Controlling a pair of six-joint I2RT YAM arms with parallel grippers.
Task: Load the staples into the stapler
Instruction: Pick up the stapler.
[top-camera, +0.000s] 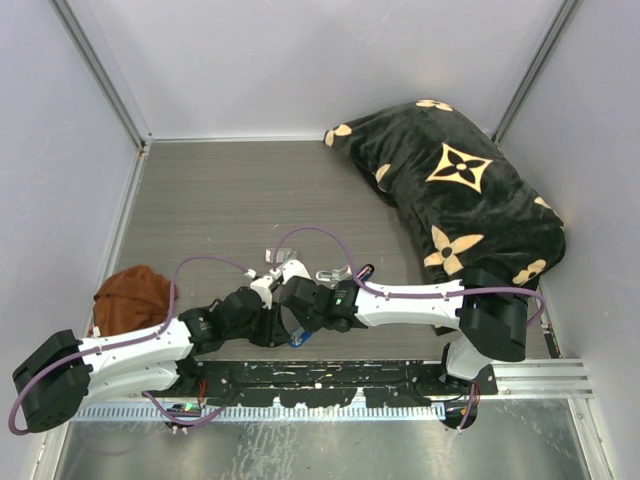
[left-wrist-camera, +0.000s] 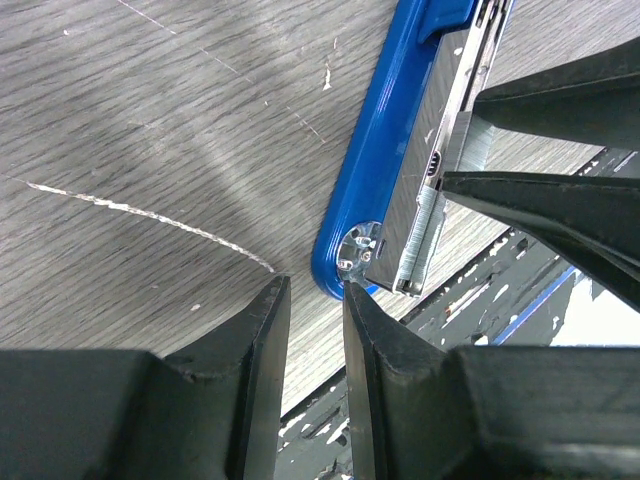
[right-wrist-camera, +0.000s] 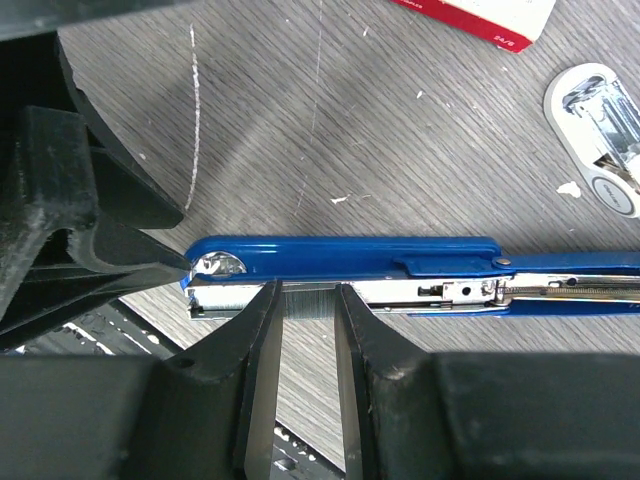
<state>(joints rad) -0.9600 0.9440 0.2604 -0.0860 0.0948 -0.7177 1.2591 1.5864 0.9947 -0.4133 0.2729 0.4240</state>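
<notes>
Now | R claw pinches staples at stapler channel | red box reads "24/"

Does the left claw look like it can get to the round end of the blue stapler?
Probably yes. The left claw sits right at the rounded end of the stapler, with nothing between them. The right claw, pinching the staples, is farther along the channel, leaving that end free.

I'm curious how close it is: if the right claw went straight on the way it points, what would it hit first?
The stapler: the right gripper, holding the staples, points straight at its silver channel, apparently touching it, though depth is unclear.
</notes>
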